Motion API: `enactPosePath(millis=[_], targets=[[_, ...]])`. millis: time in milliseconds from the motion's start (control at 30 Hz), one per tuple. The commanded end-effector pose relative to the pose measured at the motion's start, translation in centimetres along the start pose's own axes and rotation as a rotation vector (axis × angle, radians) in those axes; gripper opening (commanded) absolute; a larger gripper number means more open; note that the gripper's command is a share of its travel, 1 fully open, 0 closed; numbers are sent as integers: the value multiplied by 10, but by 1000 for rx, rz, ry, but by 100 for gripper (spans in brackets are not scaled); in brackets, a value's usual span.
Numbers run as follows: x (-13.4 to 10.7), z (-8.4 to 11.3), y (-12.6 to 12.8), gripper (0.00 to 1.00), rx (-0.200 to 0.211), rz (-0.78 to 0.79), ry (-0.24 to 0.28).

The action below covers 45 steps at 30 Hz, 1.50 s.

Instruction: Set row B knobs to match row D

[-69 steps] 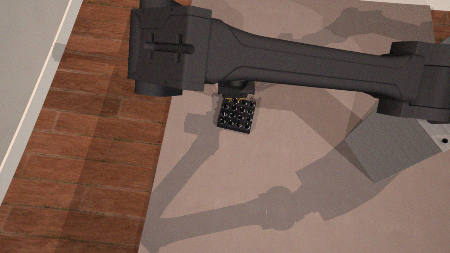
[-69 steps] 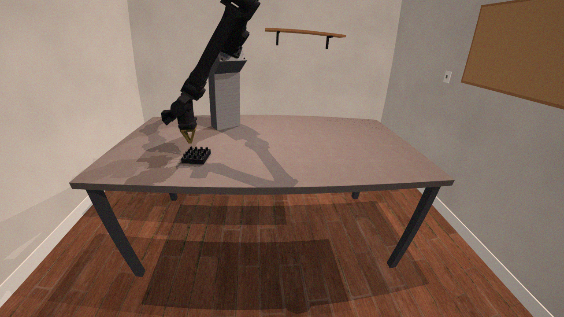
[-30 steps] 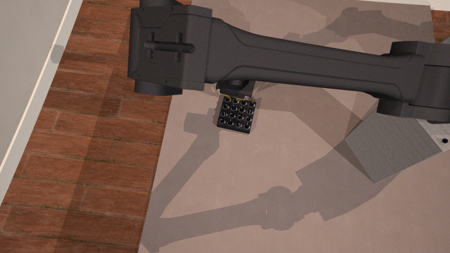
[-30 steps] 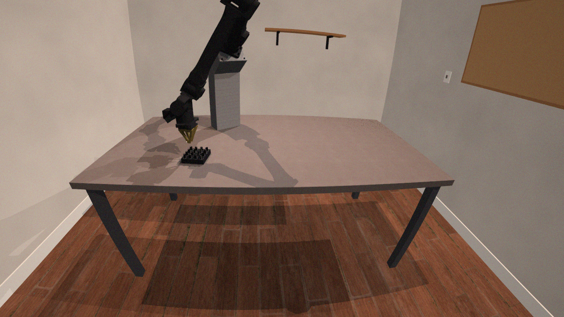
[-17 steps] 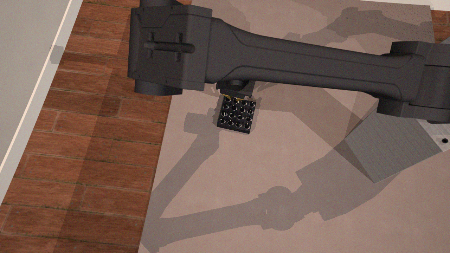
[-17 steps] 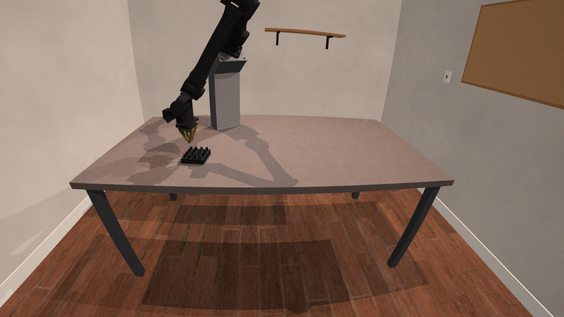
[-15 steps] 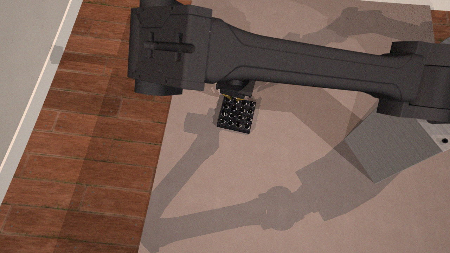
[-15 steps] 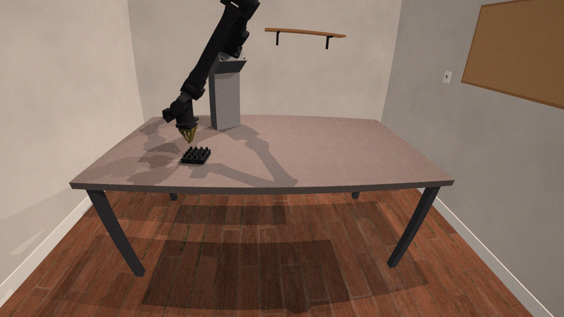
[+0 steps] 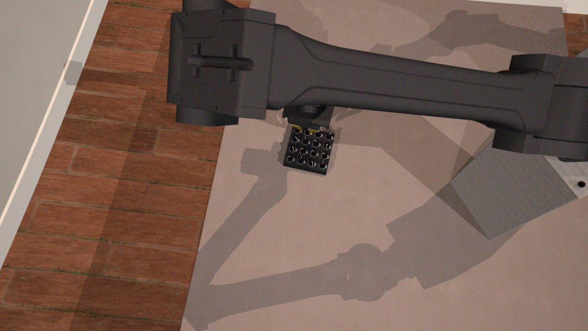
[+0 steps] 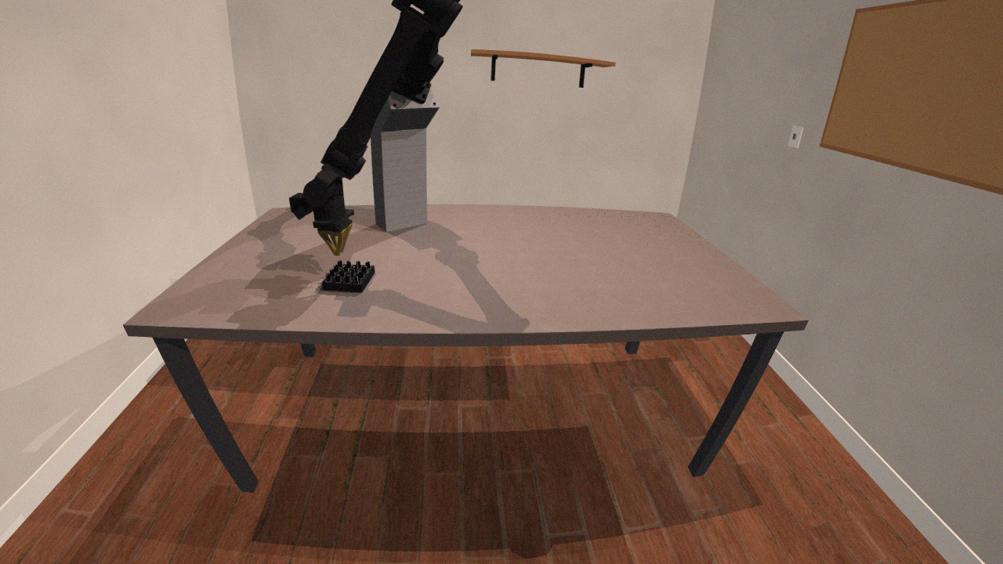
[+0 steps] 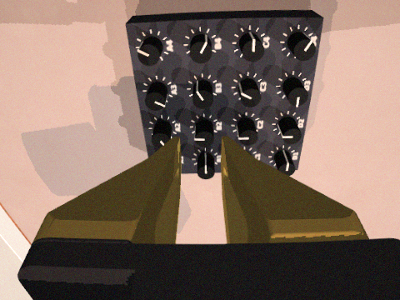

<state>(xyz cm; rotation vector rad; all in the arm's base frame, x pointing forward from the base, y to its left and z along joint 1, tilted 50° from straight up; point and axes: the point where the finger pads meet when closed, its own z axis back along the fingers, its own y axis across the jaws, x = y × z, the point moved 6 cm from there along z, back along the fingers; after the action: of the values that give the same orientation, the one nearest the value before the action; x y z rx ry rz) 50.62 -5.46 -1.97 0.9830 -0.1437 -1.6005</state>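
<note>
The gripper (image 9: 309, 128) (image 10: 338, 254) (image 11: 201, 148) hangs above one edge of the knob box (image 9: 308, 150) (image 10: 344, 279) (image 11: 225, 75) on the table (image 9: 353, 197) (image 10: 533, 280) (image 11: 358, 125), its fingers slightly apart with nothing between them, probably so that they can go down around one knob (B1 (image 11: 206, 164), I suppose) without pushing its neighbours.

The top view is looking steeply down from above the tabletop (image 9: 329, 230) (image 10: 561, 266) (image 11: 354, 200), taking in one long stretch of its edge along the floorboards and one corner at the upper right. The exterior view is facing the tabletop's near long edge from farther back and above its height, showing all four corners and the walls beyond. The wrist view is peering down past the gripper's fingers from closest in, framing the knob box (image 9: 308, 150) (image 10: 347, 273) (image 11: 225, 92). The top and exterior views are sharing the box, the arm (image 9: 370, 78) (image 10: 374, 91) and part of the tabletop.
</note>
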Motion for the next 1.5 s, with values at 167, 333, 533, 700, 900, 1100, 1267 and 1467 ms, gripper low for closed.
enactPosePath(millis=[167, 333, 533, 700, 900, 1100, 1267, 1467], targets=[[-1, -15, -2, 18, -2, -4, 2], [1, -18, -1, 18, 0, -8, -2], [-2, -27, -2, 18, -2, -5, 2], [-1, -34, -2, 18, -2, -5, 2], [-2, -38, -3, 18, -5, -7, 2], [-1, -42, -3, 18, -3, -7, 1], [0, -44, -3, 18, -4, -7, 1], [0, -44, -3, 18, -3, -6, 0]])
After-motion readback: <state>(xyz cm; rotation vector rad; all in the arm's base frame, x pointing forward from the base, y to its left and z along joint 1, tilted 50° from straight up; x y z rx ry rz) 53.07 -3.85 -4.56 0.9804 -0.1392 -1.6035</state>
